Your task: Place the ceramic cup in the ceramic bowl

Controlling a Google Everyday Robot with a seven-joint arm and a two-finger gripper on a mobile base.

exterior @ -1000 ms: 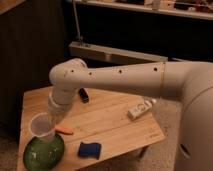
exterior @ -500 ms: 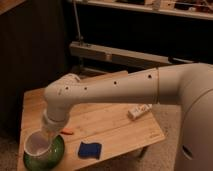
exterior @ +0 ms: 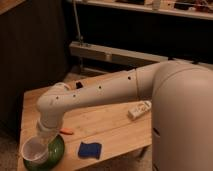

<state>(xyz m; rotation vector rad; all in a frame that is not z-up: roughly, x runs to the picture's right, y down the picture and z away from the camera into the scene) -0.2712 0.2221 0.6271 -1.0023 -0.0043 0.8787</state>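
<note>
- Where the arm is ending in the lower left of the frame, the gripper (exterior: 44,142) is sitting hidden behind the wrist housing and the ceramic cup (exterior: 34,150), so whether it is clenched or released I cannot tell.
- Just below the wrist, the ceramic cup is appearing whitish and translucent, its wide rim tilting toward the camera, directly over the left part of the ceramic bowl (exterior: 54,152).
- Whether the cup is touching the bowl's surface or hanging just above it is not something I can tell.
- Resting at the lower left corner of the wooden table (exterior: 107,125), the ceramic bowl is showing as a glossy green dish, with only its right side and lower edge peeking out past the cup and wrist.
- Just right of the wrist, a small orange object (exterior: 67,132) is lying on the tabletop, close to the bowl's upper right edge.
- Further right, near the table's front edge, a blue sponge-like object (exterior: 89,149) is lying flat, apart from the bowl.
- Toward the right end of the table, a white bottle is lying at a slant.
- Stretching from the large pale body on the right of the frame, the robot arm (exterior: 100,95) is crossing the table diagonally down to the lower left.
</note>
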